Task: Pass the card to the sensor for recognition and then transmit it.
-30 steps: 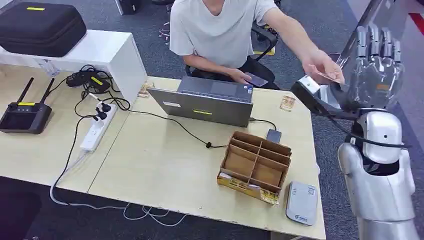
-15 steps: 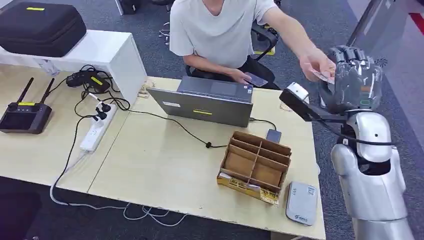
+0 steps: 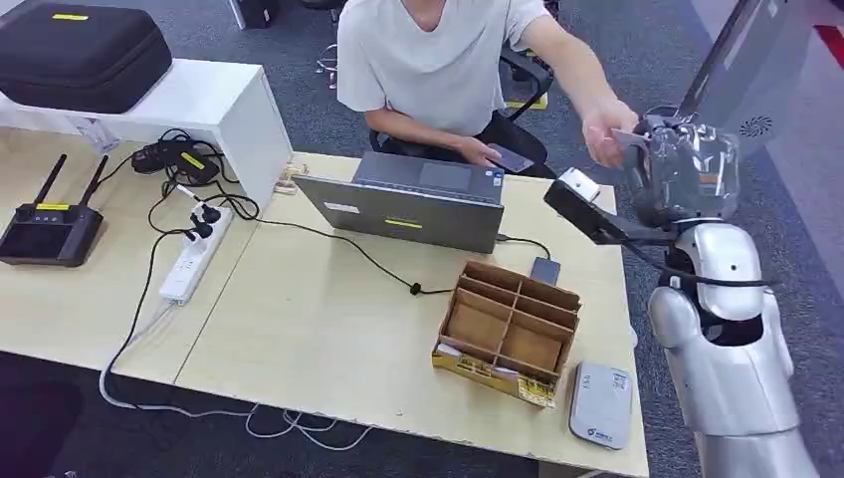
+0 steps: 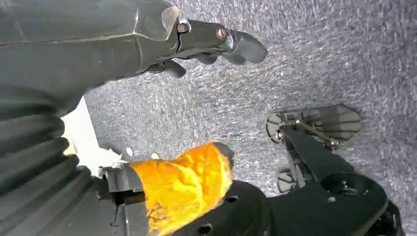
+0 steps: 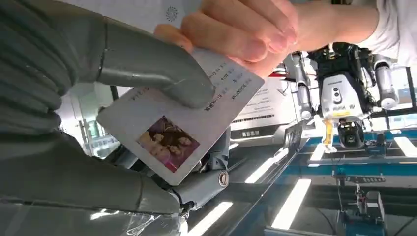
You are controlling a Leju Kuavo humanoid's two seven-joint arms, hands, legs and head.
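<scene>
A white card (image 5: pixel 182 118) with a small photo on it lies pinched between my right hand's (image 5: pixel 74 128) thick thumb (image 5: pixel 147 64) and the fingers under it. A person's hand (image 5: pixel 241 29) still grips the card's other end. In the head view my right hand (image 3: pixel 687 169) is raised beyond the desk's right edge, meeting the person's hand (image 3: pixel 604 127) at the card (image 3: pixel 629 139). The grey-white card sensor (image 3: pixel 600 403) lies at the desk's front right corner. My left hand (image 4: pixel 98 49) hangs over grey carpet, fingers apart, holding nothing.
A divided cardboard box (image 3: pixel 510 329) stands to the left of the sensor, a little further back. A grey laptop (image 3: pixel 408 204) sits before the seated person. A power strip (image 3: pixel 194 257), cables and a black controller (image 3: pixel 45 234) occupy the left desk, with a black case (image 3: pixel 80 55) on a white stand.
My right hand has come down and leftward, and its fingers have curled in from spread to closed on the card. The person's hand followed with the card.
</scene>
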